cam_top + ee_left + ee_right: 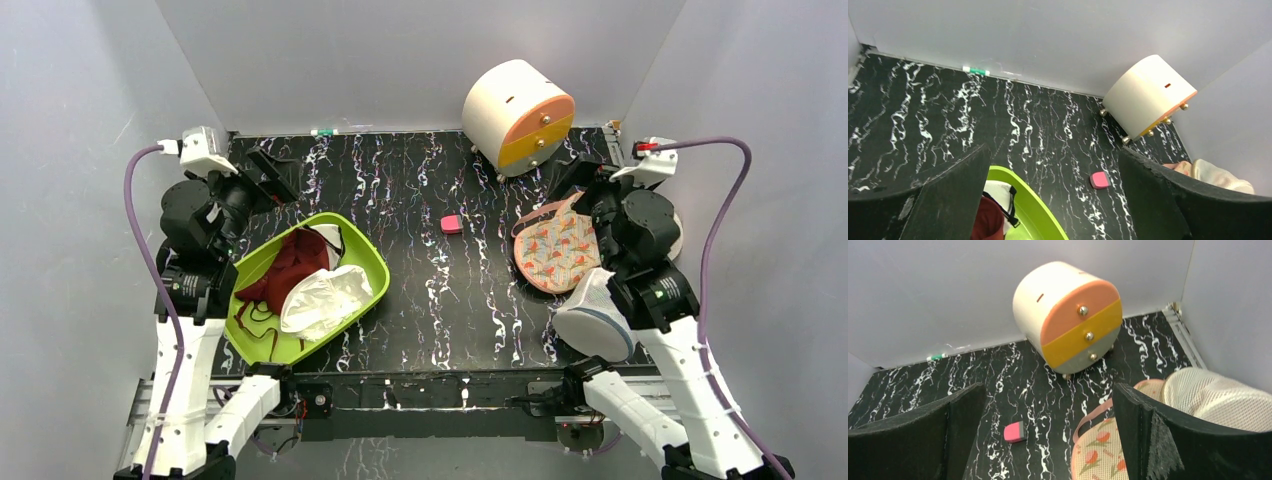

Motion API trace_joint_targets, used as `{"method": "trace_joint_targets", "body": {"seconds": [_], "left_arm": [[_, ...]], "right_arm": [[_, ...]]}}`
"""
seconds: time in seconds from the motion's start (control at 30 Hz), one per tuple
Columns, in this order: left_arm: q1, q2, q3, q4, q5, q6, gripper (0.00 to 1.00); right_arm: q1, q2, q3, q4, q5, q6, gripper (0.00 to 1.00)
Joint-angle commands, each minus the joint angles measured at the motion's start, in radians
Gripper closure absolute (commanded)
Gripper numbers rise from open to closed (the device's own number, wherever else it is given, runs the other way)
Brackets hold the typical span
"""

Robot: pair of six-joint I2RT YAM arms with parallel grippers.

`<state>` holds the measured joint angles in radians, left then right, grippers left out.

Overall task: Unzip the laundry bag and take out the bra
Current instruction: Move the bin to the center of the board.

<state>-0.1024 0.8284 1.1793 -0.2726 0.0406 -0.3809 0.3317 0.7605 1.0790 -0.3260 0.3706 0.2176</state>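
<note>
The laundry bag [322, 300], of white mesh, lies at the right side of the table. A soft white garment lies in the near right part of a lime green tray [372, 256], partly on a dark maroon garment [292, 265]. The maroon garment is a bra. My left gripper [262, 180] hovers open behind the tray's far left corner, well off the white garment. In the left wrist view the left gripper [1053, 160] holds nothing, and the tray's rim [1035, 207] shows low between its fingers. Over the right side my right gripper [583, 185] is open. The right wrist view shows the right gripper [1048, 395] holding nothing.
A round drawer unit [518, 115] stands at the back right. A pink eraser [451, 223] lies mid-table. An orange floral fabric piece [555, 250] and a domed white mesh bag [597, 315] lie under the right arm. A white piece with a black strap [998, 192] sits in the tray.
</note>
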Motion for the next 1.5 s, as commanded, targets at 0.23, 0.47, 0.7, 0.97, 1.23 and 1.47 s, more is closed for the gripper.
{"method": "trace_joint_targets", "body": {"seconds": [0.23,0.47,0.7,0.97,1.23,1.47], "left_arm": [[0.075,0.126,-0.015,-0.031,0.354,-0.15,0.02],[-0.12,0.232,-0.111,0.036,0.359,-0.199,0.02],[-0.434,0.351,-0.244,0.173,0.244,-0.281,0.02],[-0.783,0.523,-0.337,0.226,-0.009,-0.323,0.02],[-0.826,0.615,-0.315,0.036,-0.306,-0.239,0.02],[-0.721,0.491,-0.397,-0.029,-0.362,-0.21,0.02]], "right_arm": [[-0.036,0.105,0.131,-0.225,0.046,0.178,0.02],[-0.042,0.117,0.073,-0.249,0.02,0.185,0.02],[-0.045,0.174,0.089,-0.277,-0.052,0.194,0.02],[-0.045,0.208,0.09,-0.258,-0.225,0.106,0.02],[-0.046,0.194,0.052,-0.229,-0.317,0.052,0.02],[-0.046,0.178,0.048,-0.223,-0.328,0.025,0.02]]}}
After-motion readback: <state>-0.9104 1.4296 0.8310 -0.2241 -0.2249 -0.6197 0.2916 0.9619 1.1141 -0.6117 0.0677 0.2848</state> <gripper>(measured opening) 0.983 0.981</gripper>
